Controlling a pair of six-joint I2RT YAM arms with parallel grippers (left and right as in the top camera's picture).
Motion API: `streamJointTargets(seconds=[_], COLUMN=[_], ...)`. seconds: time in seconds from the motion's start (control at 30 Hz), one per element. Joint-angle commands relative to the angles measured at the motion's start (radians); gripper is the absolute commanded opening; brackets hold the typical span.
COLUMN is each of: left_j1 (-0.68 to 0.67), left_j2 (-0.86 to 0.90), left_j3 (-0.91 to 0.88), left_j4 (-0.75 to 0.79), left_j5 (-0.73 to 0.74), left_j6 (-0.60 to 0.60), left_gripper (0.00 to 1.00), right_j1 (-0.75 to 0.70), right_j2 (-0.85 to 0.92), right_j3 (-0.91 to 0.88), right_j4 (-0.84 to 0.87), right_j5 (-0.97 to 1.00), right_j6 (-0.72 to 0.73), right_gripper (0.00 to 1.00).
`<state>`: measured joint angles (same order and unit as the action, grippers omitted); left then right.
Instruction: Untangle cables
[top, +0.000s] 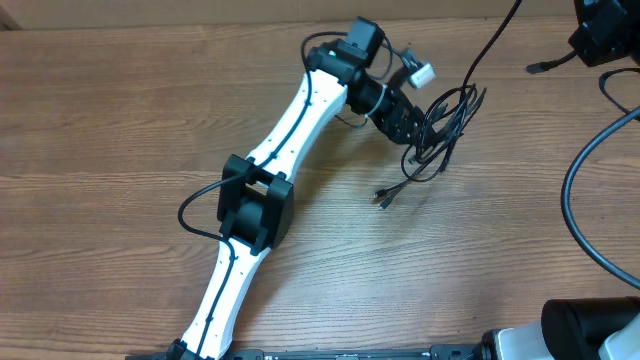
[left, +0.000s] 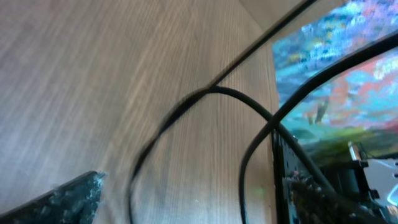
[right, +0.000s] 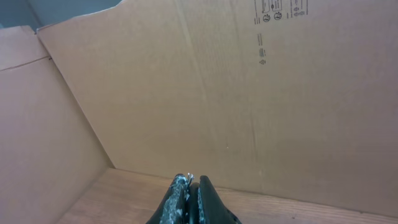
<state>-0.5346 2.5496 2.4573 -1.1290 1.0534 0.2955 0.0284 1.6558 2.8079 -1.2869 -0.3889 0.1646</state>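
Honestly, barely started by the look of it. All the cables (top: 445, 120) sit as one loose bunch on the surface (top: 120, 120), nr the far edge and right of its middle. Loops cross over each other, w/ no strand pulled clear. Two tails w/ small plug ends trail out of the bunch toward the near edge. Those are the only bits lying apart, and afaict they're attached to the tangle. A thin black line also runs from the bunch toward the far edge; can't tell if it's one of the cords or sth else.

Re the left claw (top: 405, 128): it's at the left side of the bunch, touching or just beside it. In the wrist view its fingers (left: 62, 199) are spread wide, w/ a few blurred strands crossing the gap between them and nothing pinched. So imo it's placed for a grab, not gripping yet.

Meanwhile the right claw (right: 189, 182) is pressed together and empty, pointing at a cardboard wall (right: 280, 93). No cord shows in its view, so it's prob well apart from the work.

Done: approx nothing, no separated cords laid out anywhere. Left to do: pinch a strand and draw it out of the loops, prob w/ the other arm pinning the bunch, then repeat per cord. How many cords are in there, can't tell; too dense to count from overhead.
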Motion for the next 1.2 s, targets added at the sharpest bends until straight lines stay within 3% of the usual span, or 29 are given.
streamJointTargets(seconds=[0.0,0.1,0.13,0.27,0.3,0.47,0.77,0.97,1.17], left_j1=[-0.016,-0.015,-0.012,0.013,0.022,0.095,0.188,0.181,0.138], left_j2=[0.002,0.002,0.002,0.002,0.002,0.002,0.001,-0.013,-0.045], left_j3=[0.017,0.017,0.017,0.017,0.017,0.017,0.019,0.020,0.020], left_j4=[-0.040,-0.074,-0.079,-0.066,-0.063,-0.061,-0.095,-0.182,-0.335], left_j5=[-0.093,-0.103,-0.103,-0.157,-0.178,-0.184,0.021,0.135,0.145], left_j6=[0.068,0.068,0.068,0.057,0.045,-0.007,-0.011,0.107,0.227], left_gripper=[0.84,0.73,0.74,0.98,1.00,0.99,1.00,0.99,1.00], right_j1=[0.005,0.005,0.005,0.005,0.005,0.005,0.005,0.005,0.005], right_j2=[-0.005,-0.005,-0.005,-0.005,-0.005,-0.005,-0.005,-0.005,-0.004], right_j3=[0.009,0.009,0.009,0.009,0.009,0.009,0.008,0.008,0.008], right_j4=[0.003,-0.003,-0.005,-0.009,-0.009,-0.009,-0.009,-0.009,-0.009], right_j5=[-0.006,-0.005,-0.005,-0.005,-0.005,-0.005,0.022,0.040,0.063], right_j6=[0.011,0.011,0.011,0.011,0.011,0.010,0.010,0.010,0.010], right_gripper=[0.04,0.04,0.04,0.04,0.04,0.04,0.04,0.04,0.04])
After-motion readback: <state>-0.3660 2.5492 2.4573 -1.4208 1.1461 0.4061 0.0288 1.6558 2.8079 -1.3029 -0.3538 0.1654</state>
